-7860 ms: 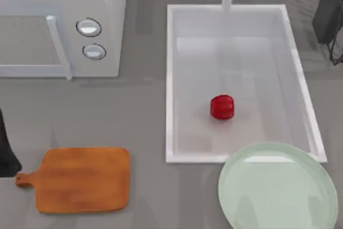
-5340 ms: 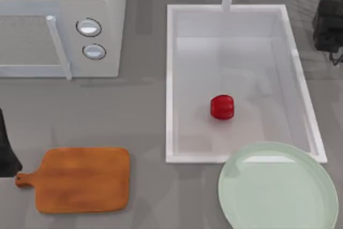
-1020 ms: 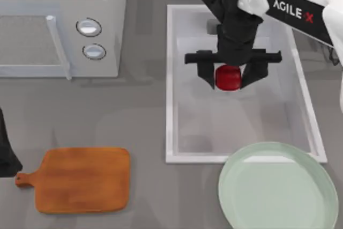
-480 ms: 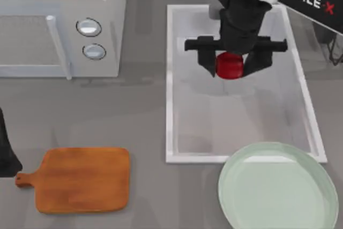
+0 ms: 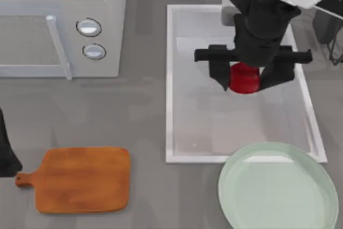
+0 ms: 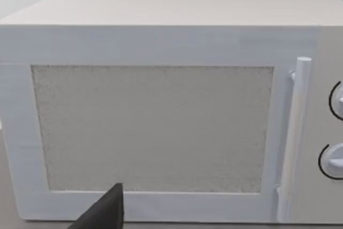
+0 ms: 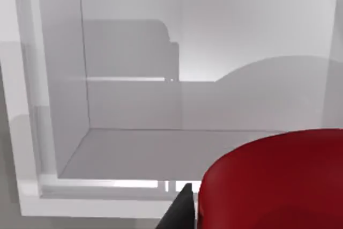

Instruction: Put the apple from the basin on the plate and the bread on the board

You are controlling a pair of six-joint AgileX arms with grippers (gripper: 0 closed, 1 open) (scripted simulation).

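Note:
My right gripper (image 5: 246, 82) hangs over the white basin (image 5: 169, 79), shut on the red apple (image 5: 244, 76), which is held clear above the basin floor. In the right wrist view the apple (image 7: 278, 181) sits close against one dark finger (image 7: 180, 213), with the basin wall (image 7: 59, 105) behind it. The mint-green plate (image 5: 278, 186) lies at the front right, overlapping the basin's front rim. On the front left lies the orange-brown board (image 5: 80, 179) with nothing on it. The bread is out of view. My left arm (image 5: 5, 154) stays parked at the table's left edge.
A white microwave (image 5: 59, 20) with two round knobs stands at the back left; the left wrist view faces its door (image 6: 155, 127) and handle. Bare grey tabletop lies between the board and the basin.
The right arm came in from the back right, took hold of the apple lying in the basin and lifted it. Over the last half second it carried the apple to the right and toward the front.

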